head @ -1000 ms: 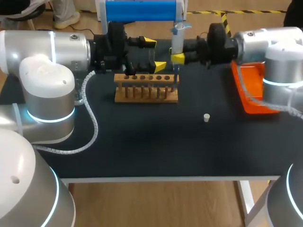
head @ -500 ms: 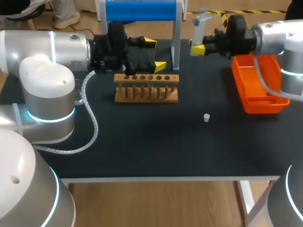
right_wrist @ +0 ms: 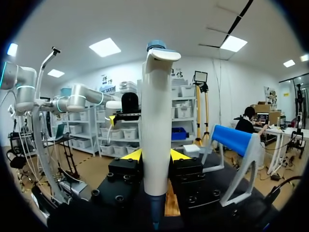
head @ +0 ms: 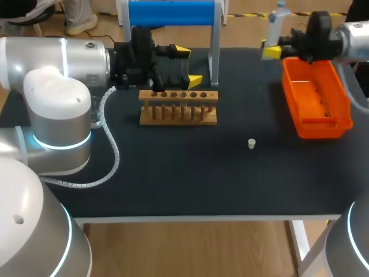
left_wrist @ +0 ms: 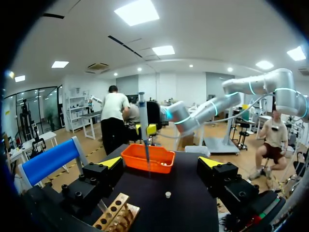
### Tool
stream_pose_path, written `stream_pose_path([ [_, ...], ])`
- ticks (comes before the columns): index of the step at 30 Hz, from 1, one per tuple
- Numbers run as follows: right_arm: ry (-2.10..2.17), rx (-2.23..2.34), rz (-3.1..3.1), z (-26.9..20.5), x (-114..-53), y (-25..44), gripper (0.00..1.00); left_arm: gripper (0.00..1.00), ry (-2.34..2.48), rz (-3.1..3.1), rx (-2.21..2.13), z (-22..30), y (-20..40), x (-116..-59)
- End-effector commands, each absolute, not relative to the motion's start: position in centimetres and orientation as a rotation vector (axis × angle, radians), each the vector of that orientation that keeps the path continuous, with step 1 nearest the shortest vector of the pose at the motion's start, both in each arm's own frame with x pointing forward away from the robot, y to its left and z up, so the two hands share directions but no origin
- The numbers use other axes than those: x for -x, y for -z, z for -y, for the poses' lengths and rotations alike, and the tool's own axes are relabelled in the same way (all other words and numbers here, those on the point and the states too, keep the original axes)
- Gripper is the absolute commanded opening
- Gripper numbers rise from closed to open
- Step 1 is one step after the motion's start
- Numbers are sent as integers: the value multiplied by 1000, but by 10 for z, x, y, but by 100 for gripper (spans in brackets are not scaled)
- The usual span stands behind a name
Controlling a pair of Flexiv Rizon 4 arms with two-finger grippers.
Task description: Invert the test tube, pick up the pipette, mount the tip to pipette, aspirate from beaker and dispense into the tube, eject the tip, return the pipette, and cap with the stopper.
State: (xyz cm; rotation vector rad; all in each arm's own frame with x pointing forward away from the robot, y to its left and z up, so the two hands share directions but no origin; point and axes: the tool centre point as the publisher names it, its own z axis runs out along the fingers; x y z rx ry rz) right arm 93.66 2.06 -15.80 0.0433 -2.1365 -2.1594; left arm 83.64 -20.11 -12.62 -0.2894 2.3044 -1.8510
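Found bin (head: 322, 130) at right of table (head: 173, 184), rack (head: 179, 108) near the far middle. Saw left gripper (head: 188, 65) spread open just behind the rack, gripping nothing. Saw right gripper (head: 271, 51) clamped on pipette (head: 278, 23), upright beside the bin's far left corner. Spotted stopper (head: 251, 143) lying alone, apart from both.

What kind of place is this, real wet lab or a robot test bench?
Likely a robot bench staged for lab handling: a wooden test tube rack and an orange bin on a black table, and the right gripper shut on a pipette.
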Motion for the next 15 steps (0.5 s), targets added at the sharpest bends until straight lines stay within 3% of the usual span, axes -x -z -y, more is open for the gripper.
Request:
stream_pose_path([
  [1, 2171, -12, 2149, 11, -929, 154, 0, 100, 1851, -2307, 288, 200, 126, -836],
  [15, 2151, 70, 2217, 66, -925, 148, 0, 100, 1851, -2307, 288, 200, 126, -836],
])
